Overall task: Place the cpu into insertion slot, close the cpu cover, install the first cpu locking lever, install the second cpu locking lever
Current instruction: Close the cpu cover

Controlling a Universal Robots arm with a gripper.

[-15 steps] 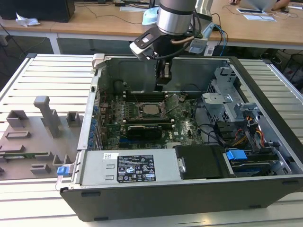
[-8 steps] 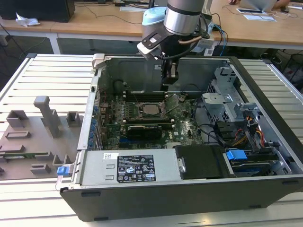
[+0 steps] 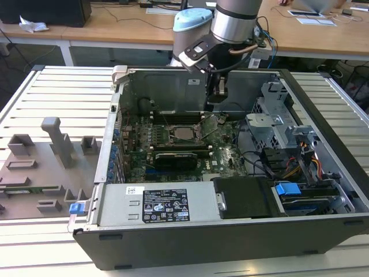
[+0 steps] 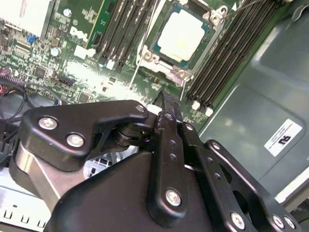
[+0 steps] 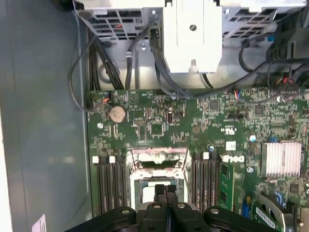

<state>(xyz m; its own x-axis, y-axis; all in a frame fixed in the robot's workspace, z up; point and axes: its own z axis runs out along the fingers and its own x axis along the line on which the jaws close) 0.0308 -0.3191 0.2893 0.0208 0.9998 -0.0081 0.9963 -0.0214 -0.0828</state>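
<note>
The cpu (image 4: 183,36) lies flat in the socket on the green motherboard (image 3: 225,156), its pale metal top showing; in the exterior view the cpu (image 3: 184,134) sits mid-board. The cpu cover (image 3: 210,123) stands tilted up at the socket's far side, and in the first wrist view the cpu cover (image 5: 159,158) is a silver frame beyond the socket. Thin wire levers (image 4: 143,34) rise beside the socket. My gripper (image 3: 218,92) hangs above the socket, apart from it. Its black fingers (image 5: 165,189) are pressed together with nothing between them, and the gripper (image 4: 166,99) points toward the socket's edge.
The motherboard lies inside an open computer case (image 3: 190,242). Memory slots (image 4: 227,53) flank the socket. A drive cage (image 3: 271,124) and cables (image 3: 288,164) fill the exterior view's right. A power supply (image 3: 153,205) spans the front. Grey fixtures (image 3: 55,141) stand on the slatted table.
</note>
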